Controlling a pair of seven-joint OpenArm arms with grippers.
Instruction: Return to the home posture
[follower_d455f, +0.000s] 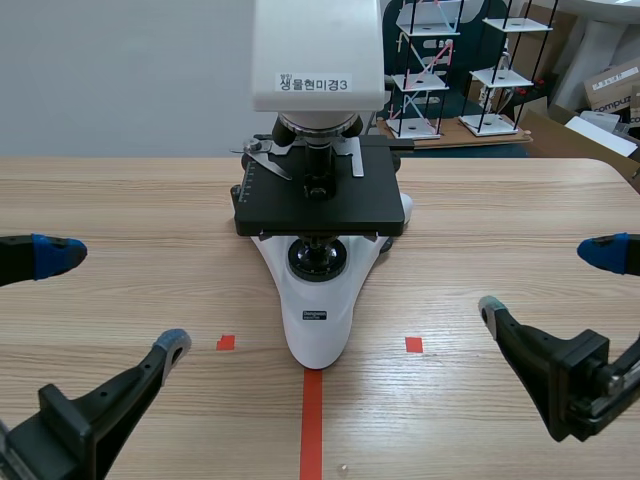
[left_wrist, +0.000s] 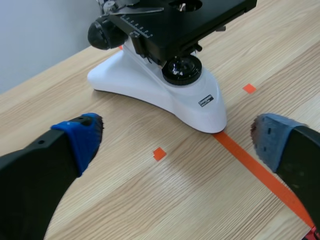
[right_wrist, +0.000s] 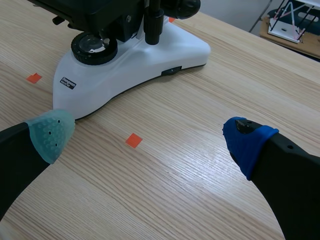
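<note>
pale wall (follower_d455f: 120, 70), wood table (follower_d455f: 130, 205), racks (follower_d455f: 500, 75) rt

We lose the microscope (follower_d455f: 318, 200) head past the scene view's top edge, and we cannot read the small base label (follower_d455f: 316, 315)

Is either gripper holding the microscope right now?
No, the left gripper and the right gripper both stand open, with the microscope between them and untouched.

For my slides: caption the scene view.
Open left gripper and right gripper flank a white microscope on a wooden table.
</note>
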